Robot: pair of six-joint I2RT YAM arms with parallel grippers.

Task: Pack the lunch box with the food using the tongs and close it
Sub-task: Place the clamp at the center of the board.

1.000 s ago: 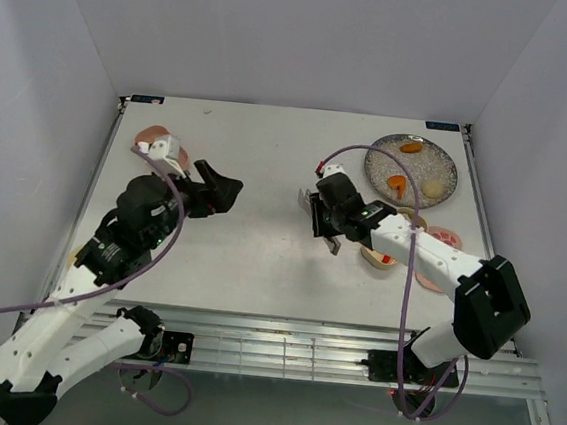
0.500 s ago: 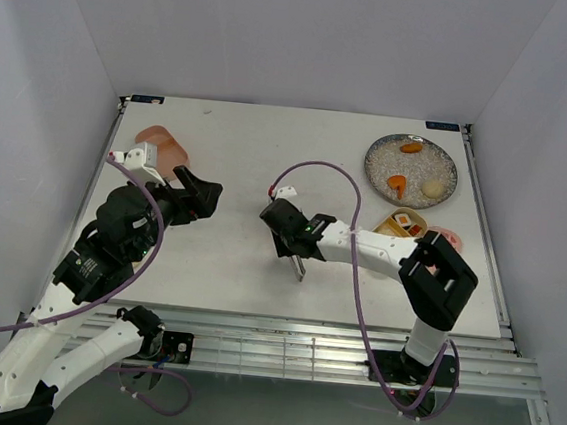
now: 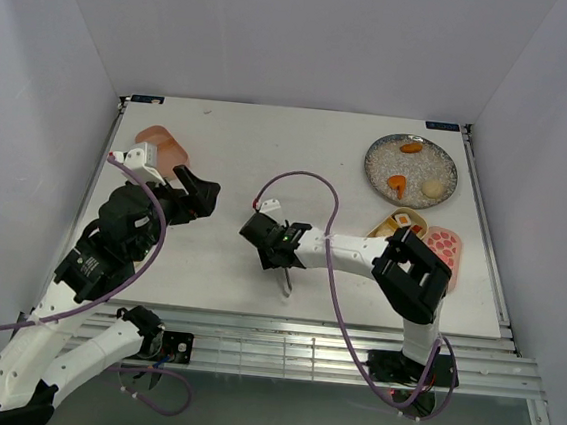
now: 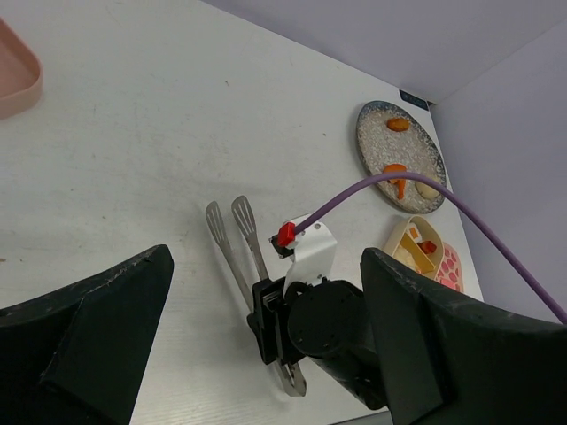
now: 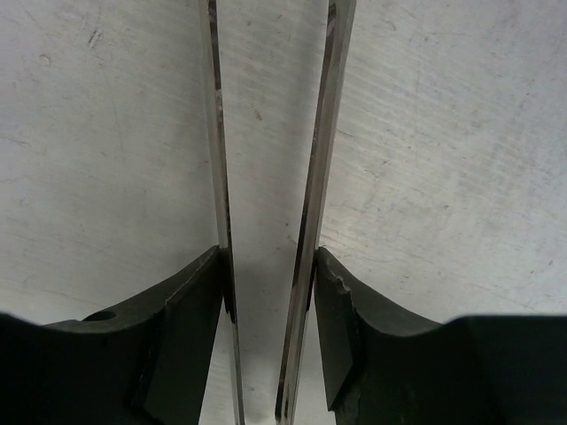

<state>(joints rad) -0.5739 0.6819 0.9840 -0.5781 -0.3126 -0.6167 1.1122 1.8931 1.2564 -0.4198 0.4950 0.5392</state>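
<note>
checking the right claw (image 3: 277,255) first: what has it got? — k

the tongs (image 4: 232,241). in the right wrist view each pad (image 5: 197,297) sits on the outer face of one blade. jaws about half wide, blades parted between them. held, i'd say. whether the tongs are off the table (image 3: 249,149) i cannot tell. — j

long axis? — k

it runs straight through the jaw gap, crosswise to the squeeze. flat tips out one side of the claw, hinge end out the other, toward the arm bases. — j

and the food (image 3: 397,182)? — k

on the grey plate (image 3: 439,165), well apart, off on the claw's own arm side and farther out. the tan tray (image 3: 381,225) of the lunch box lies on that same side, nearer the claw. my guess: the tips must swing round toward the plate. the right arm is the nearer one. the left claw (image 3: 195,188) hangs wide open and empty on the tongs' other side, near a pink tray (image 3: 160,143). — j

do the views differ? — k

the top view hides the tips under the claw and shows only the hinge end. the left wrist view shows both tips. only the right wrist view shows pad contact. — j
</note>
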